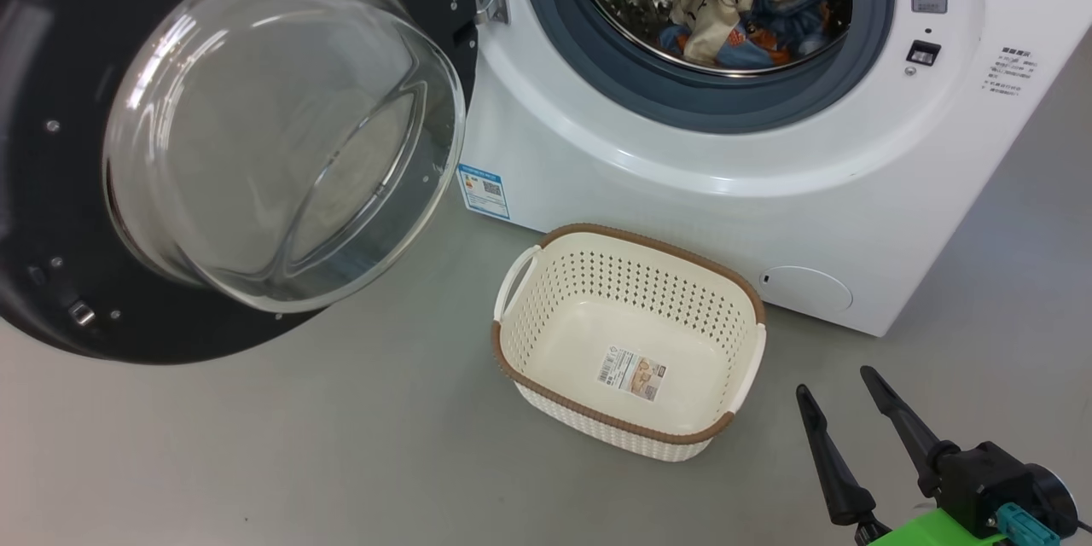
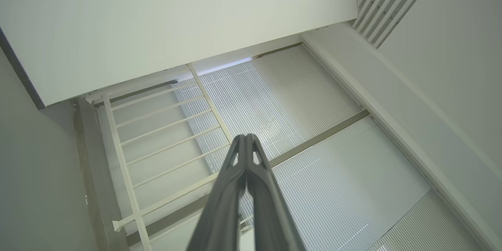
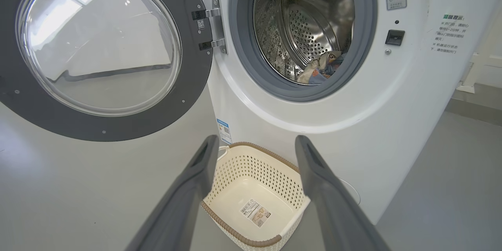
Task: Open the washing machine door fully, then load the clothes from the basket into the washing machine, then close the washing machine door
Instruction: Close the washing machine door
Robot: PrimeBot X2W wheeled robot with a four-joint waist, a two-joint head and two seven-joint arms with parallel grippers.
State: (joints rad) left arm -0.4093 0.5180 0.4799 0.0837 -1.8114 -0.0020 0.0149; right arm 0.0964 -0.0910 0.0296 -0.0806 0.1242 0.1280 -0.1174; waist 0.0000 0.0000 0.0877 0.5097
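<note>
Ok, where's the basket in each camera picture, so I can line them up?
Head view: the basket sits lower middle, just in front of the washing machine.
Right wrist view: the basket is bottom middle, between the open right fingers.
Left wrist view: aimed elsewhere, at a white railing.
Shared landmark: the blue label on the machine, up-left of the basket in head and right wrist views.

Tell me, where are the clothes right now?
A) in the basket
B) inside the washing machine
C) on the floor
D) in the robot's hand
B: the clothes lie bunched inside the washing machine, and the basket has none in it.
</note>
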